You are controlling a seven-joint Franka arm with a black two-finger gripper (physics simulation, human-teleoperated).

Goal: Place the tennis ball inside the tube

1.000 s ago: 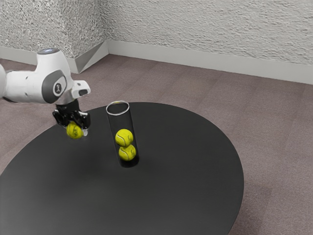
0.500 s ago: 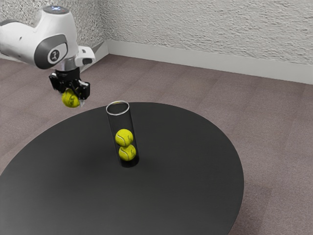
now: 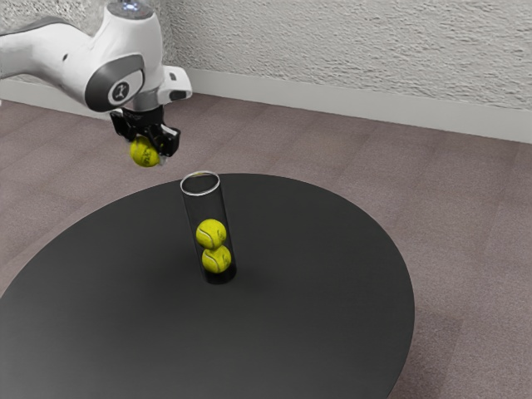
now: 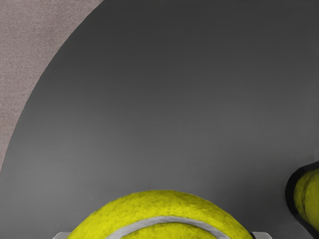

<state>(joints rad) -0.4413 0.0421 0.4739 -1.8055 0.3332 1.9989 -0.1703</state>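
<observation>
End effector [image 3: 150,150] closed on tennis ball [image 3: 144,153], aloft. Carrying step underway; next requires centring above tube [image 3: 204,208], lowering.

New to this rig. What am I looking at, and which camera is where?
It's a simulated scene. The machine is one robot arm ending in a black two-finger gripper. The exterior view comes from a camera at the arm's side; the wrist view comes from one on its hand, looking down past the held ball.

A clear tube stands on the round black table, with an upper ball stacked on a lower ball inside. The gripper holds the third ball in the air, outside the tube.
</observation>
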